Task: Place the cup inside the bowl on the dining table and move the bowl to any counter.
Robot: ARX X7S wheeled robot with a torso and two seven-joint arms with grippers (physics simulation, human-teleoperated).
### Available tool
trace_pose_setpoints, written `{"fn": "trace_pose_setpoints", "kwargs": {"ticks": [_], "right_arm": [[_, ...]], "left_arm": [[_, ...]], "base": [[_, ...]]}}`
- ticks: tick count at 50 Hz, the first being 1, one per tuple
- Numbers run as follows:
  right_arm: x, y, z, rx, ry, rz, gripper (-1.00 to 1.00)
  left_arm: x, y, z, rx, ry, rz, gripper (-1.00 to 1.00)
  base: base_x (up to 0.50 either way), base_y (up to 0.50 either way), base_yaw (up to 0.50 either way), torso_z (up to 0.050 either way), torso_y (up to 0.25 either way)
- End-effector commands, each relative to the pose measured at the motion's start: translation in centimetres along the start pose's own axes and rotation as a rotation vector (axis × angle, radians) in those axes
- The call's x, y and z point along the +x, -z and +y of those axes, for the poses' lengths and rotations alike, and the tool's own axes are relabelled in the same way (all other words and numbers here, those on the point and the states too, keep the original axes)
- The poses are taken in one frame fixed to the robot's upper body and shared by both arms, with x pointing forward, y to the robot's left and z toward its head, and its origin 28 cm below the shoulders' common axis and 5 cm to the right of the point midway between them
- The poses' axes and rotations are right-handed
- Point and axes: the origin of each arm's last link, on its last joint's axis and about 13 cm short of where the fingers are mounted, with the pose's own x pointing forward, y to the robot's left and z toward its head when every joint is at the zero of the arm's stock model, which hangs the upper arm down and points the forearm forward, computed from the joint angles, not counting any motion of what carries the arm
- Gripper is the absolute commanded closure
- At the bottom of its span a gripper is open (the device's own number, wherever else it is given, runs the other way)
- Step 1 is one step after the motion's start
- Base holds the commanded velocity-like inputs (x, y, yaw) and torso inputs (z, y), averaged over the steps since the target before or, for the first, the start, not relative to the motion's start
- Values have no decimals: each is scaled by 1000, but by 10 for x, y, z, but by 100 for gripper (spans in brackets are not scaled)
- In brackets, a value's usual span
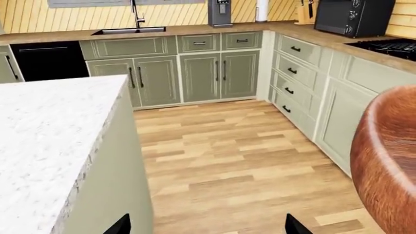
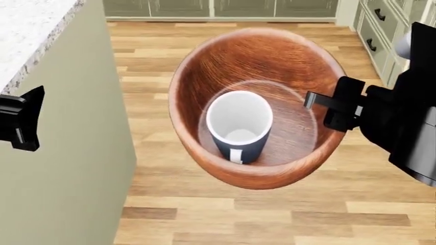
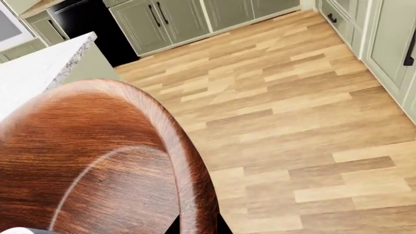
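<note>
The reddish-brown wooden bowl (image 2: 262, 61) hangs in the air over the plank floor. The blue-grey cup (image 2: 239, 127) stands upright inside it. My right gripper (image 2: 325, 109) is shut on the bowl's right rim; in the right wrist view the thick rim of the bowl (image 3: 97, 161) runs between the two dark fingers of that gripper (image 3: 195, 225). My left gripper (image 2: 26, 118) is open and holds nothing, beside the edge of the white speckled dining table (image 2: 30, 25). In the left wrist view the bowl (image 1: 390, 161) shows past that gripper (image 1: 206, 225). The brown counter (image 1: 195, 30) lies ahead.
Green cabinets (image 1: 201, 73) stand under the counter, with a black sink (image 1: 128, 30), a dark appliance (image 1: 221, 12), a black oven (image 1: 354, 17) and a stove top (image 1: 390, 46). A black dishwasher front (image 1: 48, 61) sits at the left. Plank floor (image 1: 240, 165) lies between.
</note>
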Motion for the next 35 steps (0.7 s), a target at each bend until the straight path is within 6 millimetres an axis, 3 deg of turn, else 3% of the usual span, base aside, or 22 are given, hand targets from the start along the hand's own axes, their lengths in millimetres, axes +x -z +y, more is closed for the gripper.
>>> {"fn": "trace_pose_setpoints", "kwargs": {"ticks": [1,16,35], "right_arm": [[3,-9,0,7,-25,-31,100],[3,-25,11,10,-57,-60,100],[9,-23,14,-6,-70,-47,100]], "left_arm": [[4,-2,0,-2,-12,-25,-100],[4,-4,-1,0,4,-48,-100],[8,-6,-4,-2,24,-49,-100]], "base": [[492,-266,0,0,10],[496,-266,0,1,1],[499,-250,0,0,2]]}}
